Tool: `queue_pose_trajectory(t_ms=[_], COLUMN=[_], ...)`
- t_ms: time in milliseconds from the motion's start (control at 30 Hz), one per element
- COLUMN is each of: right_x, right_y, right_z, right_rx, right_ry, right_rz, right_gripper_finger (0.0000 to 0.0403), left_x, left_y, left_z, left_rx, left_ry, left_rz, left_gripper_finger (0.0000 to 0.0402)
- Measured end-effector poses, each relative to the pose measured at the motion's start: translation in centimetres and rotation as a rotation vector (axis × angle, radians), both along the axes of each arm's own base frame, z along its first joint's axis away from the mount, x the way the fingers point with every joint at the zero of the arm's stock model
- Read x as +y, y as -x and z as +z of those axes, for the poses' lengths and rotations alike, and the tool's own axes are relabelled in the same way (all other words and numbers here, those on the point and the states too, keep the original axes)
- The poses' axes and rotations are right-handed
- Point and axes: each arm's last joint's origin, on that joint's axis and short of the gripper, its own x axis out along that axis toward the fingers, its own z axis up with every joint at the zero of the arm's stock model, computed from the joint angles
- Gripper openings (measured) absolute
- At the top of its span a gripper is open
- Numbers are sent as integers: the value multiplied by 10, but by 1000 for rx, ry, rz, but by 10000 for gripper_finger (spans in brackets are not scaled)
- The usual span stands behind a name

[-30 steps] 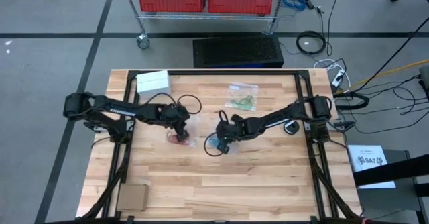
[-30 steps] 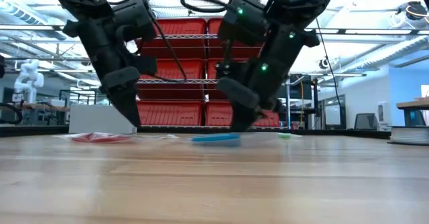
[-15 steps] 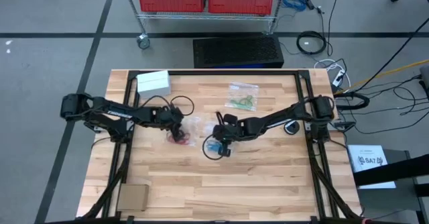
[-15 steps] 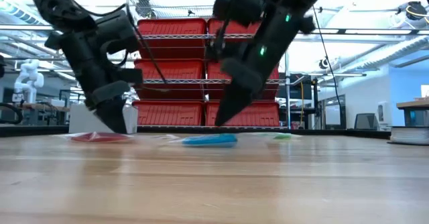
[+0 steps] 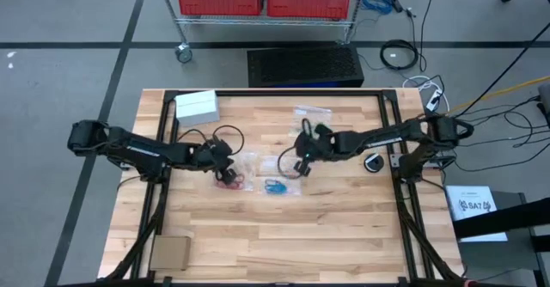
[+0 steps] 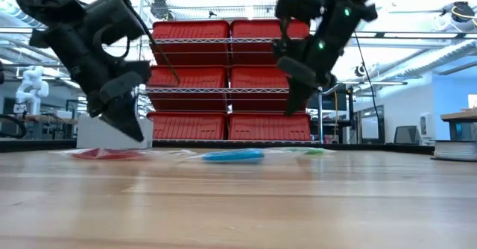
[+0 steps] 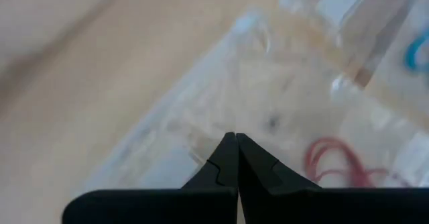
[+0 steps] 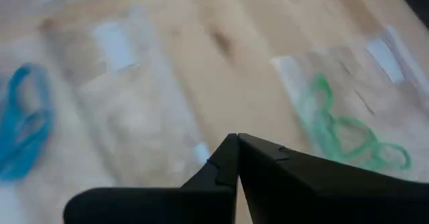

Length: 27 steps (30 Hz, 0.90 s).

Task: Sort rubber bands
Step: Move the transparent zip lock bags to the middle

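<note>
Red rubber bands [image 5: 228, 181] [image 6: 104, 153] [image 7: 328, 160] lie on the table at a clear bag [image 7: 221, 96]. Blue bands [image 5: 275, 186] [image 6: 232, 156] [image 8: 27, 120] lie mid-table. Green bands [image 8: 335, 133] [image 6: 314, 151] lie in another clear bag [image 5: 311, 115] farther back. My left gripper [image 5: 227, 161] [image 6: 136, 136] [image 7: 231, 138] is shut and hovers just above the bag with the red bands. My right gripper [image 5: 301, 156] [image 6: 289, 109] [image 8: 231, 140] is shut and empty, raised between the blue and the green bands.
A white box [image 5: 196, 106] lies at the table's far left and a brown card [image 5: 169, 253] at its near left corner. A small round object [image 5: 372, 162] sits near the right arm's base. Bare wood stretches along the near side.
My right gripper has risen from the blue bands and swung toward the far right, to the green bag, leaving the blue bands uncovered on the table. My left gripper has stayed low over the table and drawn back a little toward the left edge.
</note>
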Motion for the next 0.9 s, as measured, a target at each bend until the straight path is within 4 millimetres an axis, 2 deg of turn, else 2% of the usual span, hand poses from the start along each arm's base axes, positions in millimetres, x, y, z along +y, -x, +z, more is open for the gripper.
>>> queue_pose_trajectory(t_ms=[67, 200, 367, 500, 600, 667, 900], right_x=[-14, -46, -86, -103, -104, -98, -56], right_y=[9, 24, 29, 29, 30, 30, 42], right_z=[-4, -26, -47, -58, -72, -74, -63], right_rx=[-66, -156, -264, -253, -189, -162, 9], right_ry=[-16, -41, -56, -50, -130, -175, -250], right_rz=[-86, -251, -391, -397, -337, -300, -254], right_gripper_finger=[0, 0, 0, 0, 0, 0, 0], left_x=[-1, 0, 1, 1, 1, 1, 1], left_y=[1, 3, 2, 2, 2, 2, 3], left_z=[7, 18, 22, 22, 22, 22, 22], left_rx=[-40, -98, -114, -117, -116, -114, -108], left_ry=[-26, -63, -112, -121, -126, -126, -127], left_rz=[7, 29, -21, -16, -19, -20, -21], left_gripper_finger=[0, 0, 6, 8, 8, 9, 10])
